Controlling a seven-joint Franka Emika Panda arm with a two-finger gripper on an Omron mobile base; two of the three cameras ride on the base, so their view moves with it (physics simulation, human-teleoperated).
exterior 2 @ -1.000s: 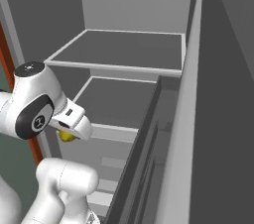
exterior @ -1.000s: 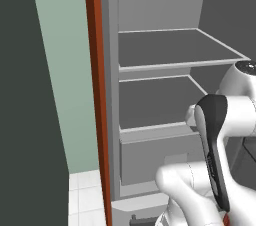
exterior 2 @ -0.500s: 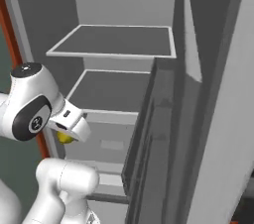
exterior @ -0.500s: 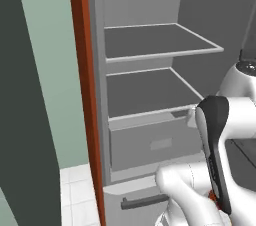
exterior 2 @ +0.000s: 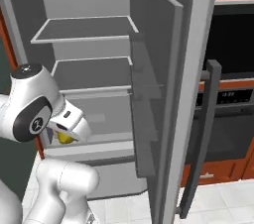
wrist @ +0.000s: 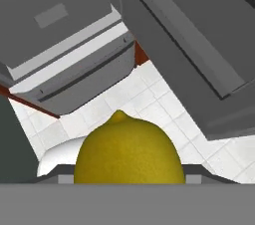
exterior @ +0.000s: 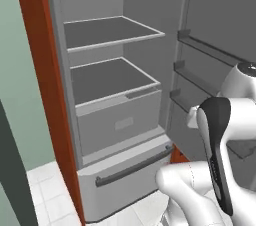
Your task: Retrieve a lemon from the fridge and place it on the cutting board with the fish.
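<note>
The lemon (wrist: 127, 155), bright yellow, sits right at my fingertips in the hand view and they show on both sides of it. In the right base view the lemon (exterior 2: 63, 138) peeks out under my hand, and my gripper (exterior 2: 65, 136) is shut on it, low in front of the fridge's lower compartment. The fridge (exterior: 113, 73) stands open with bare grey shelves (exterior 2: 84, 28). Its door (exterior 2: 167, 94) is swung wide to my right. The cutting board and the fish are out of view.
The fridge's bottom drawer (exterior: 125, 170) with a dark bar handle juts out near the white tiled floor (exterior: 47, 192). A red-brown cabinet side (exterior: 42, 75) borders the fridge on the left. A dark oven (exterior 2: 233, 74) stands right of the door, whose long handle (exterior 2: 201, 139) sticks out.
The whole picture has shifted: the base has moved, so the fridge now sits further left and its door and the oven come into view. The lemon stays in my gripper.
</note>
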